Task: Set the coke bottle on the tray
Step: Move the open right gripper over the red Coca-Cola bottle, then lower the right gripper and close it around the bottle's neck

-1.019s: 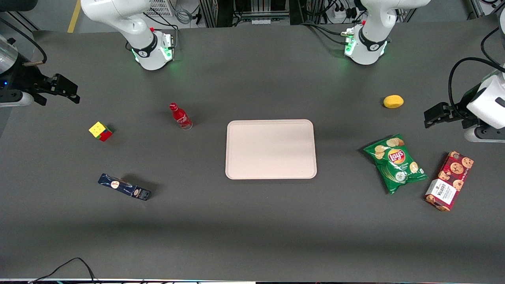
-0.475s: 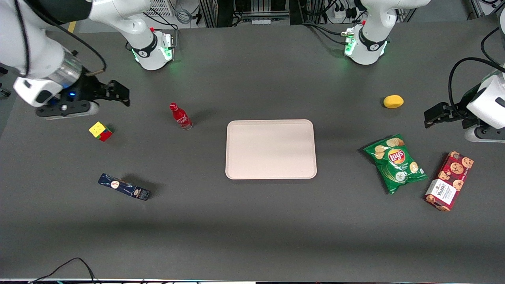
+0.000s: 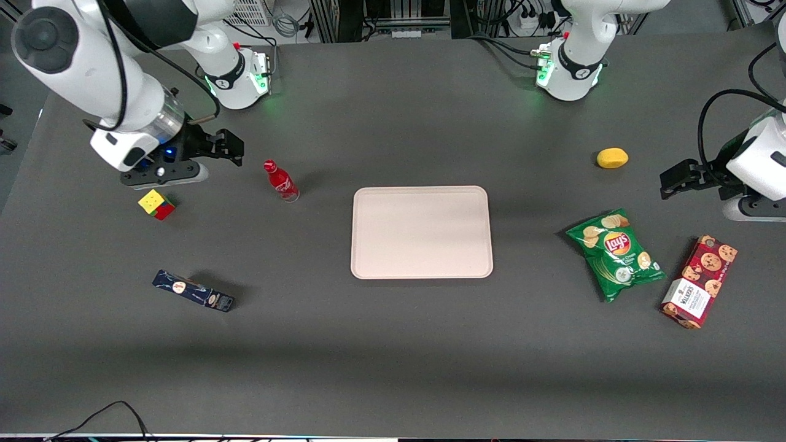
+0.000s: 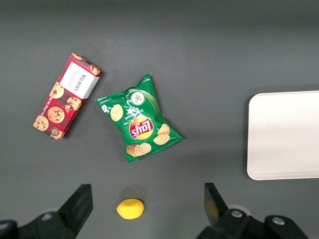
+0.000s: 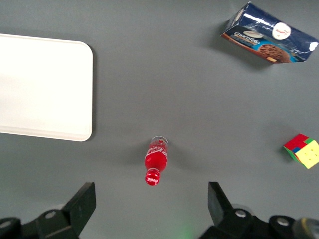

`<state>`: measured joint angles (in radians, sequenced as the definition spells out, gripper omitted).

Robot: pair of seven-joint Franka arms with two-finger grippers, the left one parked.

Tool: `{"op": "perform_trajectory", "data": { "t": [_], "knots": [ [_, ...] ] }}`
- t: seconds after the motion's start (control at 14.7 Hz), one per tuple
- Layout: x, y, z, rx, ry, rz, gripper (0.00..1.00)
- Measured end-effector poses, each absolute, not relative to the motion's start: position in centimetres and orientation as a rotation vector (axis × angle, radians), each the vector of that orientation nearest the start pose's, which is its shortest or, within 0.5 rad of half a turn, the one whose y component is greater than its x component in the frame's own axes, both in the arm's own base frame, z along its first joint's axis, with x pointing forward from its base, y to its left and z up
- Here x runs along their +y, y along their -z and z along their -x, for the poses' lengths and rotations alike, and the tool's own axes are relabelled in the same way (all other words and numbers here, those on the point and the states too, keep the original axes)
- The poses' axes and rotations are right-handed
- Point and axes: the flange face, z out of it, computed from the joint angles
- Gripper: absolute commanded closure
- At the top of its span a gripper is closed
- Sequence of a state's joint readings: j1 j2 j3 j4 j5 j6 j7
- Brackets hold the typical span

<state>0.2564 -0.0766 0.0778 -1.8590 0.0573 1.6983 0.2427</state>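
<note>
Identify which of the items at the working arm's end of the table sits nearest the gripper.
The coke bottle, standing upright just beside the open gripper. The toy cube sits slightly farther away, and the dark blue box is farthest.

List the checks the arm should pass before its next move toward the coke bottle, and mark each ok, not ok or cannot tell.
1. Bottle upright on the table: ok, it stands with its cap up.
2. Gripper open: ok, in the right wrist view the fingers stand wide apart.
3. Gripper lined up with the bottle: ok, the bottle sits between the fingers in the wrist view.
4. Gripper at grasp height: cannot tell.
5. Path to the bottle free: ok, the cube and the blue box lie away from it.
6. Tray free to receive the bottle: ok, nothing lies on it.
</note>
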Motion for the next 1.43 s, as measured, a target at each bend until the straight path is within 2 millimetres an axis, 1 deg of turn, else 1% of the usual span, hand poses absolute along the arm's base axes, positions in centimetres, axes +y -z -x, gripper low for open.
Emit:
{"op": "perform_trajectory", "data": {
  "t": [0.14,0.34,0.68,0.88,1.15,1.43],
  "knots": [
    [18.6,-51.6,-48.7,-0.139,-0.12,3.111,0.0],
    [19.3,-47.7,-45.9,-0.137,-0.106,3.123,0.0],
    [19.6,-42.2,-42.0,-0.173,-0.089,3.141,0.0],
    [19.5,-39.2,-40.4,-0.192,-0.078,3.146,0.0],
    [19.3,-36.1,-39.0,-0.197,-0.06,3.144,0.0],
    [19.0,-34.8,-38.3,-0.196,-0.059,3.143,0.0]
  ]
}}
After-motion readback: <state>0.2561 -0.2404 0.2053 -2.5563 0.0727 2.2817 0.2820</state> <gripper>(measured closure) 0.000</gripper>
